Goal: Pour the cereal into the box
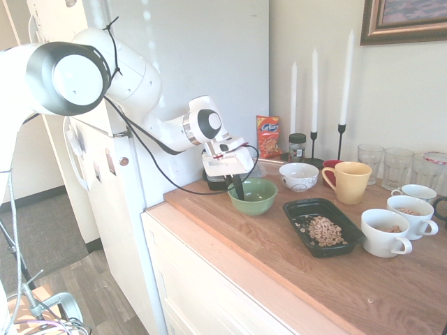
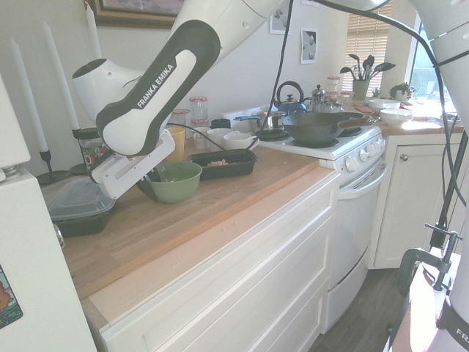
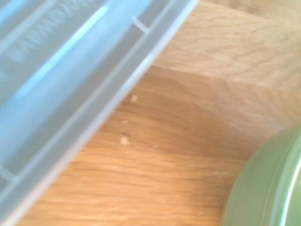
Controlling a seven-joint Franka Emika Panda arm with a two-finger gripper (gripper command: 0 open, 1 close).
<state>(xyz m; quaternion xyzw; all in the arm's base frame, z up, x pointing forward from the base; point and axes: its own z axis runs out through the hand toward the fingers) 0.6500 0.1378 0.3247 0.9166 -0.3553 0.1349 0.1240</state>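
Light-brown cereal rings [image 1: 325, 231] in black rectangular tray [image 1: 297, 210], white mugs [image 1: 379, 241] beside it, gripper [image 1: 239, 191] closed on rim of green bowl [image 1: 253, 202], yellow mug [image 1: 353, 183] behind tray, orange-red snack packet [image 1: 268, 137] farther back on wooden surface [image 1: 279, 271]

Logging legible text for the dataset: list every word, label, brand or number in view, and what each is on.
"FRANKA EMIKA": robot arm.
"Microwave", start cut off or blurred: clear lid.
Large word on the orange-red snack packet: too small and blurred to read.
Jar label: too small to read.
"FRA", cut off: white arm part at the right edge.
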